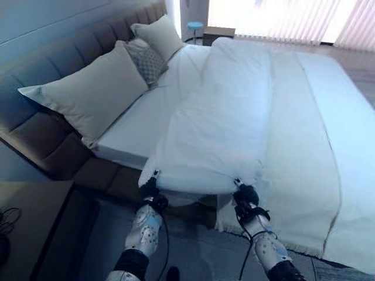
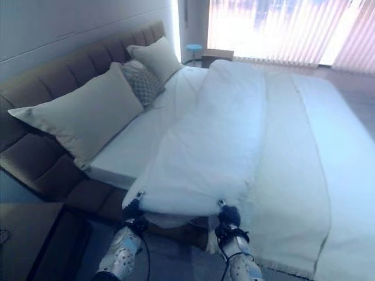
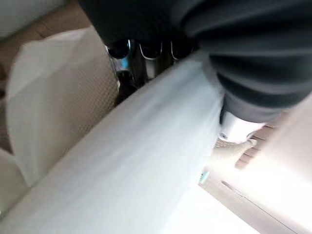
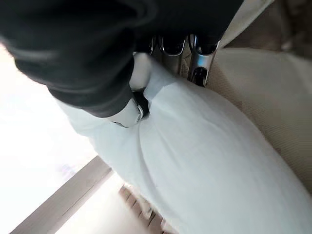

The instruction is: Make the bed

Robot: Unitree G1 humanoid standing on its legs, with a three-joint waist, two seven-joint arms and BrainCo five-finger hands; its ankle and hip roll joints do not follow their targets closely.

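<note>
**Both hands clamped on the duvet's near edge**

Here the white duvet (image 1: pixel 220 126) lies as a long bunched roll down the middle of the bed (image 1: pixel 351 105), running from the near edge of the mattress away toward the window blinds (image 1: pixel 293 17). Its near end hangs just over the bed's edge. The left hand (image 1: pixel 150 188) has its fingers curled round one corner of that end, and the right hand (image 1: pixel 245 193) grips the other corner; the left wrist view shows the left hand's fingers (image 3: pixel 146 51) closed onto the cloth with the thumb pressed against it, and the right wrist view shows the same for the right hand's fingers (image 4: pixel 200 63). Between the two hands the duvet edge sags a little.

On the headboard side of the duvet the bare white sheet (image 1: pixel 143 117) is uncovered. Against the brown padded headboard (image 1: pixel 41 76) lean a large cream pillow (image 1: pixel 88 91), a small patterned cushion (image 1: pixel 146 58) and a second cream pillow (image 1: pixel 158 35) beyond it. On the duvet's other side a cream bedspread (image 1: pixel 304 158) covers the mattress and drapes over the near edge of the bed. A small blue stool (image 1: pixel 195 26) stands past the far pillow.
</note>
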